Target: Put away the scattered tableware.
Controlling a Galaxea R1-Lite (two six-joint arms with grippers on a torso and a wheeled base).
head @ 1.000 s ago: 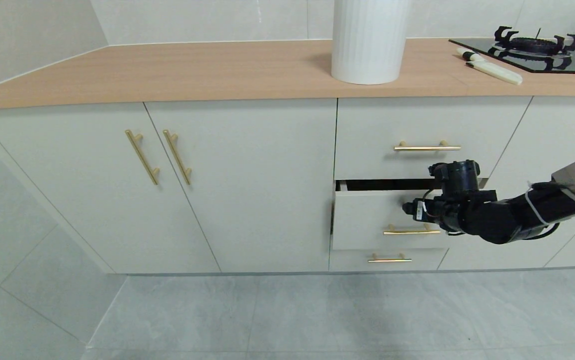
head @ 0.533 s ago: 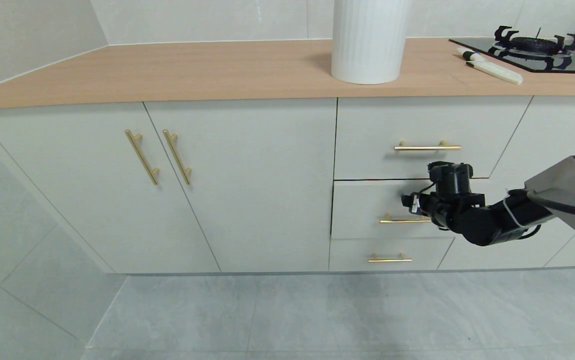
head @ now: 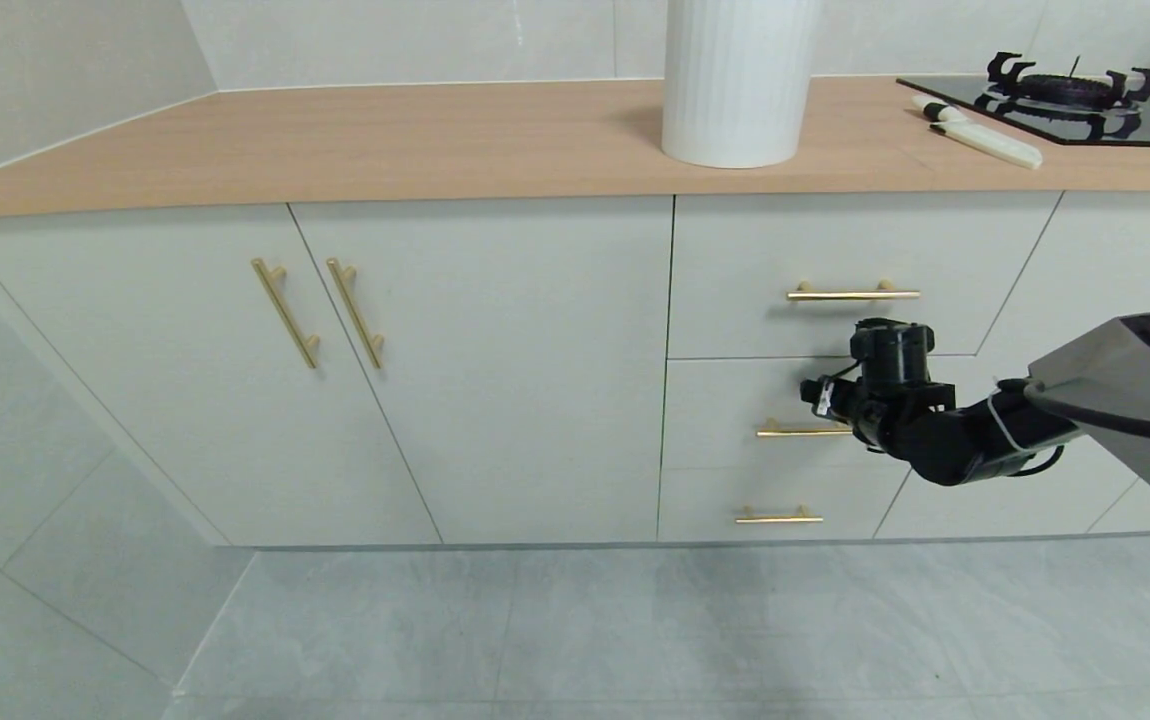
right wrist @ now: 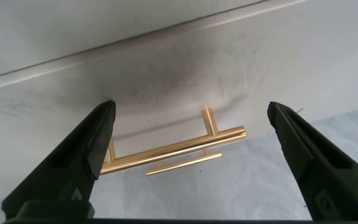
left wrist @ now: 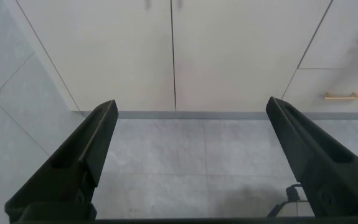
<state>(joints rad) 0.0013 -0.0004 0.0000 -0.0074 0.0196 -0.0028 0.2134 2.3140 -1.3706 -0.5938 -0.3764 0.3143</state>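
The middle drawer (head: 735, 410) sits flush with the cabinet front, with its gold handle (head: 801, 432) just to the left of my right gripper (head: 838, 400). In the right wrist view the right gripper (right wrist: 190, 121) is open, its fingers (right wrist: 85, 162) spread wide in front of the drawer face, and the gold handle (right wrist: 179, 149) lies beyond them. A cream-handled knife (head: 980, 140) lies on the wooden countertop (head: 385, 140) near the stove (head: 1085, 95). My left gripper (left wrist: 192, 109) is open and holds nothing, low over the floor and facing the cabinet base.
A tall white ribbed container (head: 735, 80) stands on the counter above the drawers. The top drawer (head: 855, 294) and bottom drawer (head: 778, 517) are closed, as are the two cabinet doors (head: 335, 370) to the left. Grey tiled floor (head: 575, 630) lies open in front.
The middle drawer was pulled out a second ago and is now closed. My right arm moved in toward the cabinet with it.
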